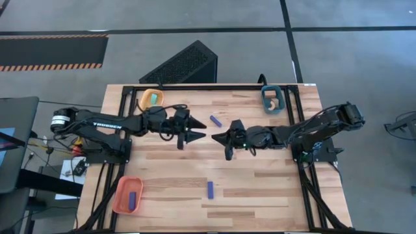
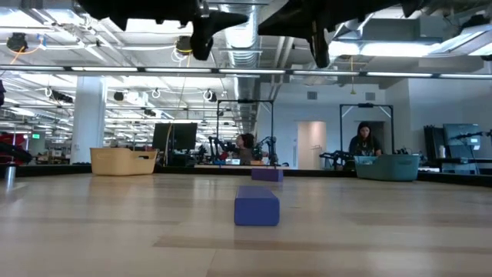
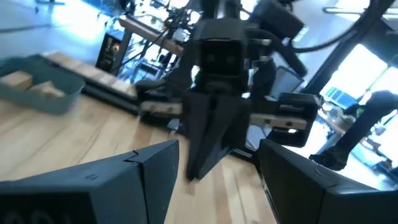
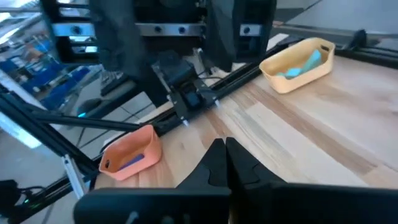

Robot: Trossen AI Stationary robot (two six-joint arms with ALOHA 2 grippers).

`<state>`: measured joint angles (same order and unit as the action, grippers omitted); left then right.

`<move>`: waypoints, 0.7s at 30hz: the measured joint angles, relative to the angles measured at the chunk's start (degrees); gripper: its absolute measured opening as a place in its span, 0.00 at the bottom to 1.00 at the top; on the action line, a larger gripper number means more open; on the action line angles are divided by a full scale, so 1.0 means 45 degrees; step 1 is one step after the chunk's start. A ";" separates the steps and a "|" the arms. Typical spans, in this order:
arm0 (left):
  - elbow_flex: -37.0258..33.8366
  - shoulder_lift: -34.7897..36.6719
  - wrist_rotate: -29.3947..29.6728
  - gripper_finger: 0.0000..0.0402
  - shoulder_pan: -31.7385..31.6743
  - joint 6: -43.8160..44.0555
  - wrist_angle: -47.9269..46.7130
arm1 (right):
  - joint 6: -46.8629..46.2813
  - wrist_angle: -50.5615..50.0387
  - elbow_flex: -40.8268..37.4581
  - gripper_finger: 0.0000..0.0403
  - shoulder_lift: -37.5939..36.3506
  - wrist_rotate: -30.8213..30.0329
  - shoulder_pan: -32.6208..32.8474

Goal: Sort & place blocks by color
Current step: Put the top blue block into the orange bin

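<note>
Hovering mid-table, our two grippers face each other tip to tip, neither carrying anything. Our left gripper [image 1: 196, 135] has its fingers spread and holds nothing. Our right gripper [image 1: 221, 138] is clenched tight with nothing between the fingers, as its wrist view shows.

Two dark blue blocks lie loose on the table [image 1: 260, 188]: one blue block [image 1: 215, 120] sits toward the far edge, just beyond the gap between the grippers, and another blue block [image 1: 210, 188] lies near the front edge, about mid-width. In the low view the front one is the nearer of the two.

Sorted so far: the orange tray [image 1: 127, 194] at the front left corner has a blue block in it, the yellow tray [image 1: 151, 99] at the far left corner has a cyan piece, and the teal tray [image 1: 272, 99] toward the far right corner has tan wood pieces.

Step in hand, we judge: between picks, choosing the next blue block. Most of the sort looks done, with two blues remaining. Next move calls for the right gripper to swing over the far blue block, line its fingers across the block's short side, drop and close, then carry it to the orange tray.
</note>
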<state>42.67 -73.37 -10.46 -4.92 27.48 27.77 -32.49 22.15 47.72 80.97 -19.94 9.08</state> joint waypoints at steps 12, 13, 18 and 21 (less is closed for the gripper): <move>0.1045 -0.0424 0.1430 0.52 0.0119 -0.0927 -0.2583 | 0.0034 -0.3124 0.0082 0.04 0.0538 0.0105 -0.1992; 0.1041 -0.0337 0.1501 0.52 0.0119 -0.0960 -0.2911 | 0.0029 -0.3494 0.0083 0.05 0.0884 0.0138 -0.2327; 0.1040 -0.0162 0.1802 0.52 0.0119 -0.0956 -0.3384 | 0.0181 -0.4031 0.0346 0.16 0.2542 0.1494 -0.4053; 0.1040 -0.0074 0.1847 0.52 0.0119 -0.0951 -0.3446 | 0.0362 -0.5168 0.1121 0.23 0.3720 0.2164 -0.4901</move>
<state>47.35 -73.71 -2.15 -4.38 23.20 12.26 -30.86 -1.11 52.77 97.71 -10.20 -12.97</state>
